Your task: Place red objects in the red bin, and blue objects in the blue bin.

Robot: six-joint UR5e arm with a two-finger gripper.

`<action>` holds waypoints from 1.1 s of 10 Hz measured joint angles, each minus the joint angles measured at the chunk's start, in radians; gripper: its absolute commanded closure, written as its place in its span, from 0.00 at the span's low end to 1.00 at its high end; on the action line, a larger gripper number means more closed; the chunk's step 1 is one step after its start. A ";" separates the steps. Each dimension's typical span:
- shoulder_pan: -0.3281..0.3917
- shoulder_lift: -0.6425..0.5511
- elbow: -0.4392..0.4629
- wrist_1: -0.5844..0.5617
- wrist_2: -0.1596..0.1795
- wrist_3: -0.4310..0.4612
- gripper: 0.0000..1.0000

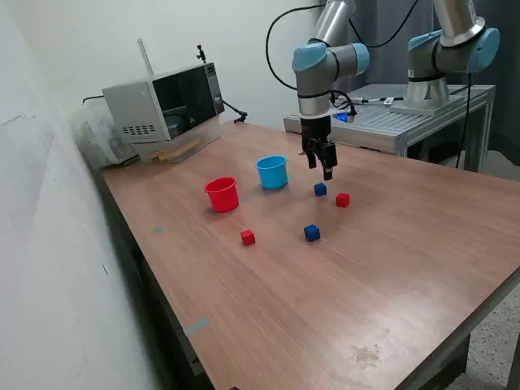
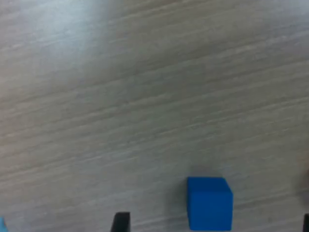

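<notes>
Hand point(image 1: 327, 168) open and empty just above the blue cube point(image 1: 320, 189) beside the blue cup point(image 1: 273, 172); I'd center, then drop straight down.

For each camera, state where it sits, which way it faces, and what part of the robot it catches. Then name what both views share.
Exterior view: off the arm, raised beyond a table corner, looking down across the wooden table at the red cup, light blue cup and four cubes; shows the arm and gripper.
Wrist view: on the wrist, facing down at the tabletop; only dark fingertips show at the picture's edge.
Shared: the blue cube beneath the gripper, and the wood surface.
</notes>
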 measured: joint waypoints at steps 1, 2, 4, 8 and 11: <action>0.000 0.013 -0.003 -0.001 0.000 -0.003 0.00; 0.000 0.027 -0.006 -0.002 -0.001 -0.011 0.00; 0.000 0.050 -0.012 -0.001 -0.001 -0.025 0.00; 0.000 0.083 -0.040 -0.001 -0.001 -0.031 0.00; -0.003 0.092 -0.053 -0.002 -0.002 -0.032 1.00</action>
